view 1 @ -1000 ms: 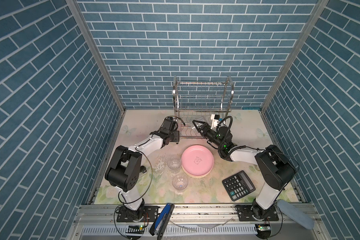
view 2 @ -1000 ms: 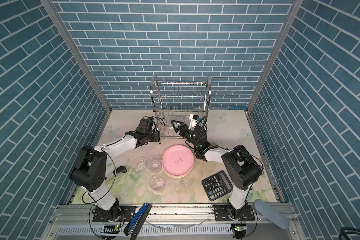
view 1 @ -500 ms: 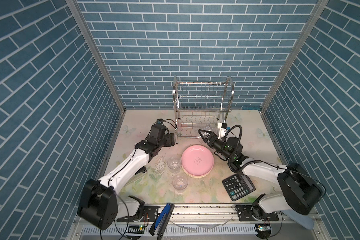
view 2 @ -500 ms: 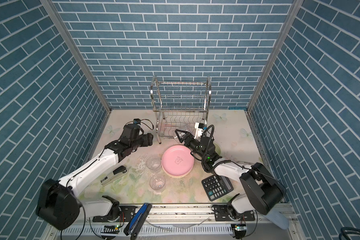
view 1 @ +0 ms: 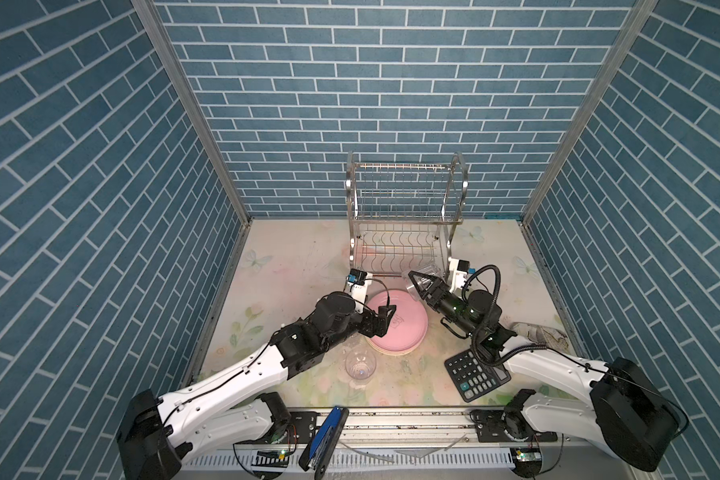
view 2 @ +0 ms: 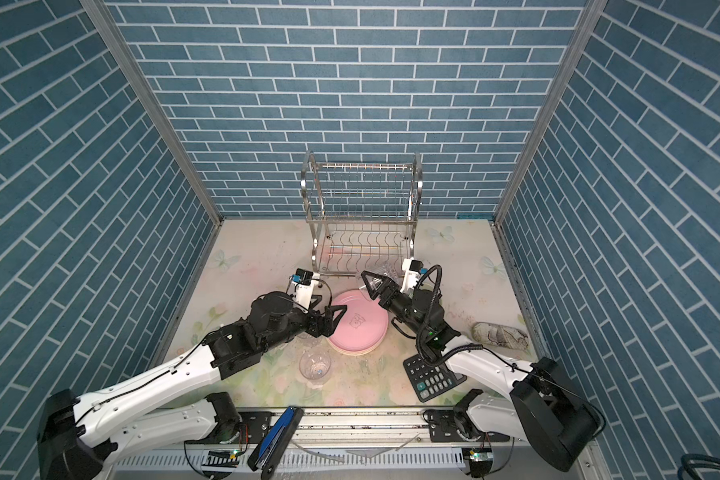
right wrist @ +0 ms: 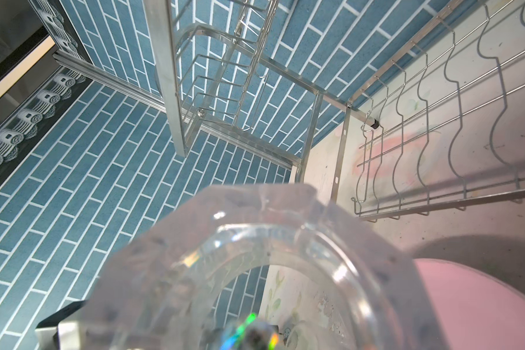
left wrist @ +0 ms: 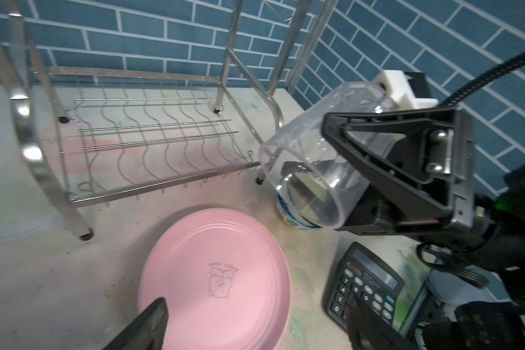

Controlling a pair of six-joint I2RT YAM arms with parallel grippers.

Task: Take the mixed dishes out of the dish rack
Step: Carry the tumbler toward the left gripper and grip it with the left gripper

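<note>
We see R gripper (view 1: 418, 284) clamped on a glass (left wrist: 312, 157) by the rack (view 1: 404, 208) front leg. L gripper (view 2: 336, 316) is spread, empty, over the pink plate (view 1: 408, 332). Bowl (left wrist: 287, 215) mostly hidden behind the glass.

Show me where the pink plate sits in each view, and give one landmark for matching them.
Top view: the pink plate lies flat, mid-scene, just in front of the dish rack.
Top view: same spot, in front of the rack.
Left wrist: the whole plate, close in front of the rack's lower tier.
Right wrist: only a pink edge, past the held clear glass.
Shared landmark: the rack's wavy-wire lower tier.
</note>
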